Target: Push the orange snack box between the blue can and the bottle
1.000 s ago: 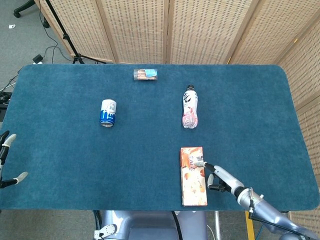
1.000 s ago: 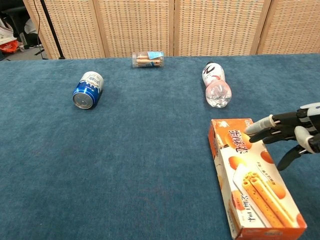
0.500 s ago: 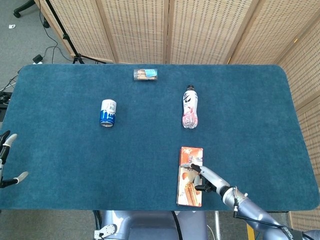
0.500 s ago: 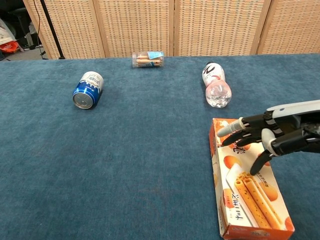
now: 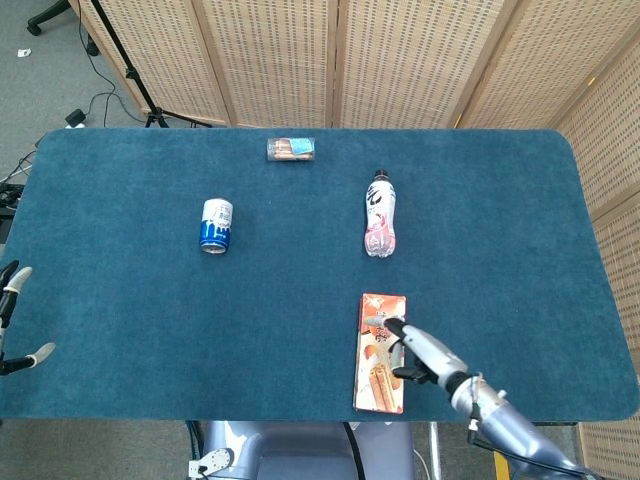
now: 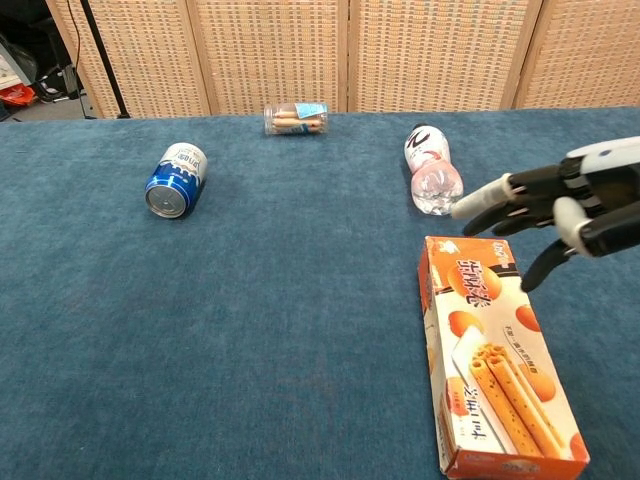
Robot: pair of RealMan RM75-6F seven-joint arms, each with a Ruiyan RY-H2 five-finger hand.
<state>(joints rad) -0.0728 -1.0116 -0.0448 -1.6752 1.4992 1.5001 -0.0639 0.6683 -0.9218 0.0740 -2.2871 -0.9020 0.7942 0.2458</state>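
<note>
The robot's left hand (image 5: pixel 14 320) shows only at the left edge of the head view, mostly cut off, so it is hard to tell how its fingers lie. The chest view does not show it. The right arm runs off the bottom of the head view.

The right hand (image 6: pixel 560 212) has its fingers spread apart and holds nothing. In the chest view it hangs above the far end of the long orange cardboard snack box (image 6: pixel 494 354), and it is not clear if it touches it. Half a second ago the hand was lower, lying over the box top. The box has stayed where it was.

The box lies flat on the blue cloth table (image 5: pixel 120 330), near the front edge. The blue metal can (image 5: pixel 215 225) lies on its side well to the left. The clear plastic bottle (image 5: pixel 379 215) lies just past the box. A small clear packet of snacks (image 5: pixel 291 149) lies near the back edge.
</note>
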